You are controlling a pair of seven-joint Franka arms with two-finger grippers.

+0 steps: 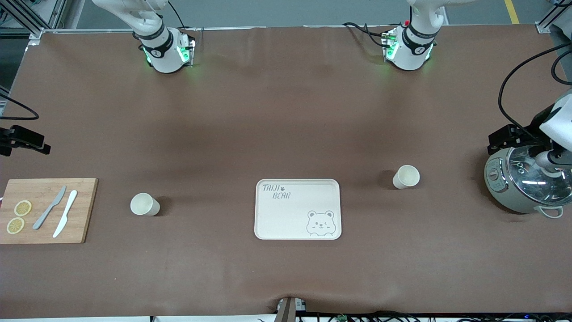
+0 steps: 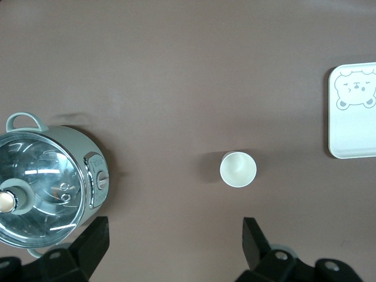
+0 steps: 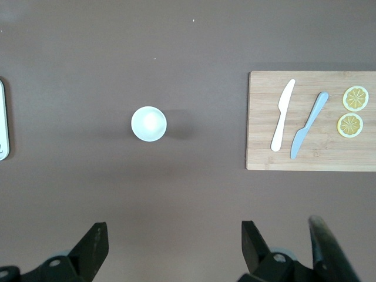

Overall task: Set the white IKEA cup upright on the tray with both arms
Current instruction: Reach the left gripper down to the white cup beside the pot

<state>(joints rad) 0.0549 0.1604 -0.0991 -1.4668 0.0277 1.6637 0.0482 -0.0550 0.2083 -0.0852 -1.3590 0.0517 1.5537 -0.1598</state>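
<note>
the tray (image 1: 298, 209) lies flat on the brown table (image 1: 286, 112), with nothing on it; its lettering and bear face show clearly. taking the tray as landmark: one white cup (image 1: 405, 176) stands upright, mouth up and nothing visible inside, toward the left arm's end of the table and a little farther from the front camera than the tray, well apart from it. a second white cup (image 1: 145, 204) also stands upright toward the right arm's end, about level with the tray, its inside bare.

farther out from the tray than the first cup, at the left arm's end, sits a grey-green pot (image 1: 523, 187) with a glass lid on it; what it holds cannot be made out. at the right arm's end, past the second cup, a wooden cutting board (image 1: 47, 210) carries a grey knife (image 1: 49, 207), a white knife (image 1: 65, 213) and two lemon slices (image 1: 18, 217).

nothing lies between either cup and the tray.

the left gripper (image 2: 174, 244) hangs high over the table near the first cup, fingers spread wide and holding nothing. the right gripper (image 3: 174, 247) hangs high near the second cup, likewise spread and holding nothing.
</note>
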